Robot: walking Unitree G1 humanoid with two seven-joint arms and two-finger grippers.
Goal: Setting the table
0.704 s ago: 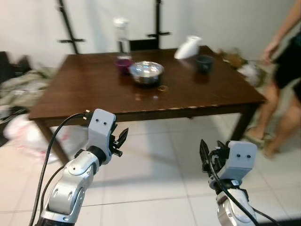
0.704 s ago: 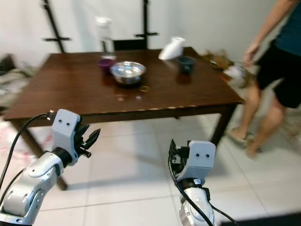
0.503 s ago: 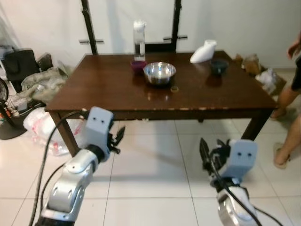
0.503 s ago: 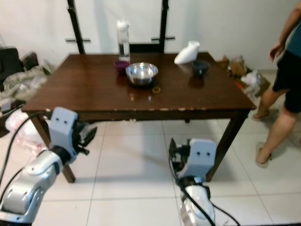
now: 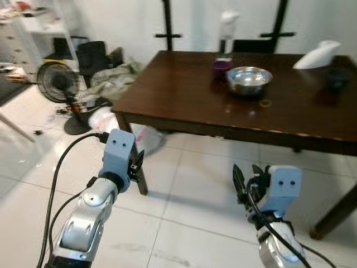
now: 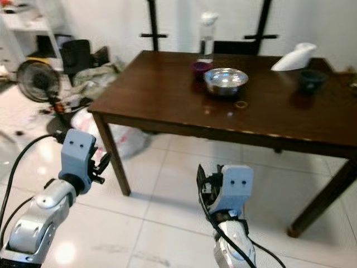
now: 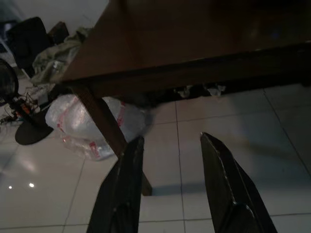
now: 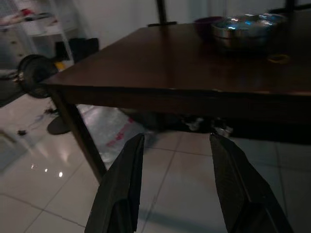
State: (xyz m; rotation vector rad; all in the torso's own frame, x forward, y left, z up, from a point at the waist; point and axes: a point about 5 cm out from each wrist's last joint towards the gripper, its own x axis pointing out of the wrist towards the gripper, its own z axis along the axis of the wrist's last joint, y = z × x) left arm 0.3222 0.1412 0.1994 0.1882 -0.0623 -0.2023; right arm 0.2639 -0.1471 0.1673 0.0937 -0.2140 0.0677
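Both pincers, left pincer (image 7: 170, 179) and right pincer (image 8: 177, 182), hang apart, empty, before your dark wooden table (image 5: 184, 92), upper right of frame.

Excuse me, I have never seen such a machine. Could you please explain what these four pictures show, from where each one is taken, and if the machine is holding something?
This is a humanoid robot with two silver arms. Each arm ends in a tool with two long black fingers. Two pictures come from cameras on its head, looking forward and down: there you see the left tool and the right tool above a tiled floor. The other two come from cameras on the wrists, each looking along its own fingers. Both tools are open and hold nothing.

In front stands a dark wooden table. On it are a metal bowl, a small purple bowl, a clear bottle, a dark bowl, a white object and a small ring. A fan stands on the floor.
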